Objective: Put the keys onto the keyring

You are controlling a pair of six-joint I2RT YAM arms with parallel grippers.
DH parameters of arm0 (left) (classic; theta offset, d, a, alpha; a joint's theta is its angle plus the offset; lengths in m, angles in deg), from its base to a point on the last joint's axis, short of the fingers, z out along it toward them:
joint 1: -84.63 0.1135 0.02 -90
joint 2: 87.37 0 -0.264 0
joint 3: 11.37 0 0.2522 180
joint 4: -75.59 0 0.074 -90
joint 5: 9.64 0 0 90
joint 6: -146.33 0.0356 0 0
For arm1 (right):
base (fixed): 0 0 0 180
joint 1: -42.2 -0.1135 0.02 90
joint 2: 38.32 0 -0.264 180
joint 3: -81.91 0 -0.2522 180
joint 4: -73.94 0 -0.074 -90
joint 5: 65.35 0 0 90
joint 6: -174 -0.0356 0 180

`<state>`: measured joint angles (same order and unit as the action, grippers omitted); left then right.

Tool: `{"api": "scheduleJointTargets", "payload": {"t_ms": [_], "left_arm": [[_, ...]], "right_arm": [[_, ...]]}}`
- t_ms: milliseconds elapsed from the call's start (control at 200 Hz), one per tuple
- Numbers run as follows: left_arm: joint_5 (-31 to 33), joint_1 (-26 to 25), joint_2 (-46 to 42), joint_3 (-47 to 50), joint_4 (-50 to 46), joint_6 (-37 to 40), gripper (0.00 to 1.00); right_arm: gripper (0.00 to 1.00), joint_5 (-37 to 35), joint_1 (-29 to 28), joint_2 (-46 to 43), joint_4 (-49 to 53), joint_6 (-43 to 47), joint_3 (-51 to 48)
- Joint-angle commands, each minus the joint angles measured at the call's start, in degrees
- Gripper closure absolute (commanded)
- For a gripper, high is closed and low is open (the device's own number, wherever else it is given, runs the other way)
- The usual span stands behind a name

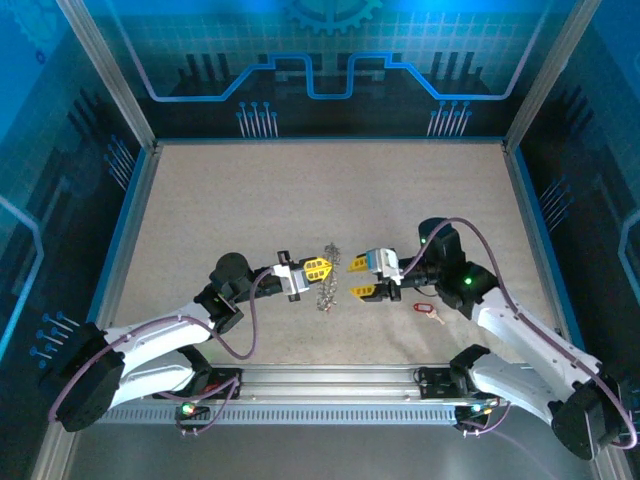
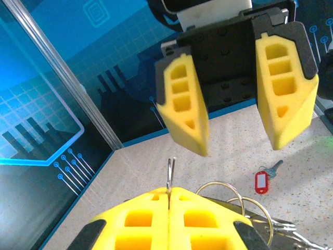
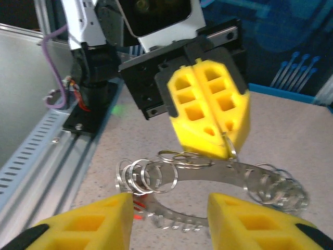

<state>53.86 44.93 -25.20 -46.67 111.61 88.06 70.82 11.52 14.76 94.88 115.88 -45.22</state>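
Our left gripper point(image 1: 328, 268) is clamped shut on the keyring point(image 1: 326, 285) at mid-table point(image 1: 300, 190). In the top view its silvery fringe runs from 12 to 6. Our right gripper point(image 1: 356, 278) faces it, jaws partly apart and holding nothing. The key point(image 1: 428, 309) lies flat at that gripper's 4 o'clock, with its shank pointing toward 4.

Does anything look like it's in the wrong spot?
Yes. The tiny red-headed, silvery-shanked key lies alone on the table by the right arm, away from the thin round keyring fringed with silvery pieces, which the left gripper pinches with shut jaws. The right gripper has open, empty jaws.
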Motion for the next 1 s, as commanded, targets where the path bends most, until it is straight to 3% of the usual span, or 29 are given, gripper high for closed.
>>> {"api": "scheduleJointTargets", "payload": {"t_ms": [0,265,585,855,996], "left_arm": [[-1.16,-0.18,-0.3,-0.62,1.56,1.53,1.0],[-2.55,-0.16,-0.3,-0.92,1.18,1.34,1.0],[-3.33,-0.12,-0.06,-0.86,2.31,-0.03,1.0],[-4.83,-0.17,1.06,-0.55,4.0,-1.26,1.0],[-4.92,-0.13,1.43,-0.55,4.66,-1.64,1.0]], "right_arm": [[0.55,-5.72,0.21,-1.91,-6.77,-0.3,-1.94],[0.57,-12.0,-4.01,1.77,-10.58,2.7,-0.58],[0.68,-13.65,-6.92,4.2,-13.41,3.98,-0.35],[0.68,-14.72,-7.24,3.67,-15.25,3.77,-1.22],[0.81,-14.77,-7.2,3.57,-14.45,4.22,-1.3]]}}
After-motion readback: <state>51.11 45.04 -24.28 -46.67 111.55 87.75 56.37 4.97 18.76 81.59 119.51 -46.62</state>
